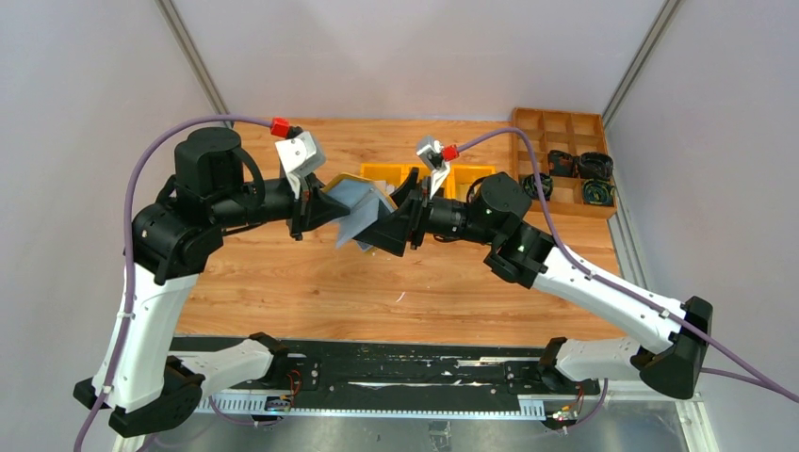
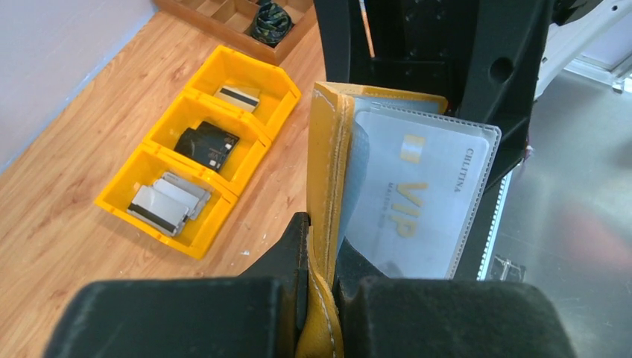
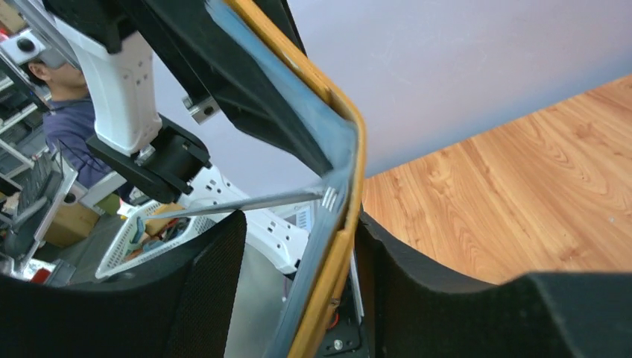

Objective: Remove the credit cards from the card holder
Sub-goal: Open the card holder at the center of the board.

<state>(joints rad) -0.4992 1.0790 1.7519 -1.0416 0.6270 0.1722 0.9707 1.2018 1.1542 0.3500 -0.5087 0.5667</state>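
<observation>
Top external: table (image 1: 283, 282) below both arms, holder (image 1: 361, 209) held aloft between them, spread open, well clear of the wood. Left pincer (image 2: 322, 250) pinches the yellow cover at its edge; right pincer (image 3: 298, 231) is closing on the opposite flap. Yellow bins (image 2: 173, 151) on the table: silvery cards (image 2: 165, 203) lie in the nearest, so some look already out. VIP card (image 2: 417, 201) sits in the clear sleeve, not yet drawn. Judged partway; more may hide behind it.
</observation>
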